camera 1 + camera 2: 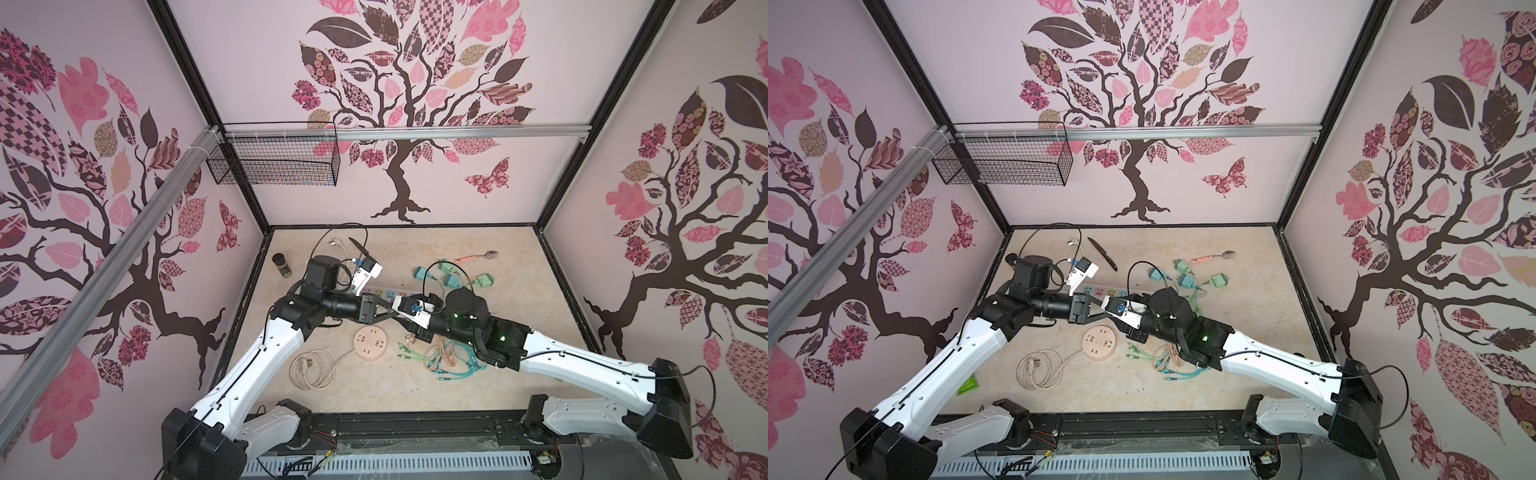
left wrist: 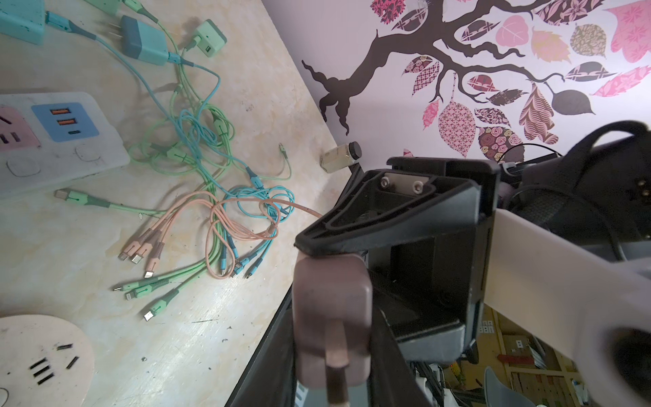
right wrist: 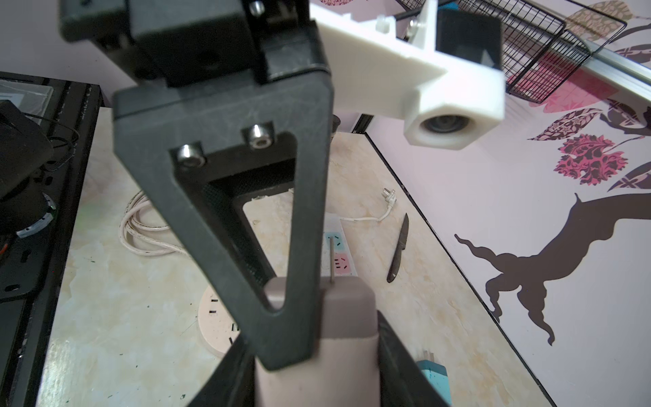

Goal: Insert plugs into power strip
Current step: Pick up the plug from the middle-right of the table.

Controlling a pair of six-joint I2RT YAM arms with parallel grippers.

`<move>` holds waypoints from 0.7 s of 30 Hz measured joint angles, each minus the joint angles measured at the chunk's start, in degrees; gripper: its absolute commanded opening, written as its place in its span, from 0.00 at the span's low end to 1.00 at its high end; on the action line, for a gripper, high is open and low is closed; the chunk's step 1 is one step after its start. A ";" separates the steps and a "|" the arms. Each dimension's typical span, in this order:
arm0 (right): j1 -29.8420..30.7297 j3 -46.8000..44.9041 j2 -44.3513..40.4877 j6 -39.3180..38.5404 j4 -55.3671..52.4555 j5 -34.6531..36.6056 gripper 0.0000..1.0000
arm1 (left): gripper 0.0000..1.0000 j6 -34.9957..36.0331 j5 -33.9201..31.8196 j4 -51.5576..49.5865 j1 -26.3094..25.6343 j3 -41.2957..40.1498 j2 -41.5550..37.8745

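A peach-pink plug (image 2: 331,299) hangs in mid-air over the power strip (image 1: 386,295), where my two grippers meet. My left gripper (image 2: 331,317) is shut on its sides, the prong end pointing back between the fingers. My right gripper (image 3: 317,334) is also shut on the same plug (image 3: 348,317), one metal prong pointing toward the strip's blue and pink sockets (image 3: 334,253). In both top views the plug is hidden under the right wrist camera. Several teal and mint plugs (image 1: 451,280) lie loose on the table beyond the strip, seen too in the left wrist view (image 2: 144,40).
A tangle of mint, teal and peach cables (image 1: 449,357) lies under the right arm. A round peach socket disc (image 1: 370,343) with a coiled beige cord (image 1: 309,368) sits near the front. A knife (image 1: 359,246), a spoon (image 1: 478,256) and a dark jar (image 1: 281,264) lie toward the back.
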 measured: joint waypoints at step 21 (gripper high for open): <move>-9.33 -6.95 -19.41 27.06 -0.50 -8.09 0.70 | 0.00 -3.58 -7.96 6.71 -0.02 -0.33 -1.99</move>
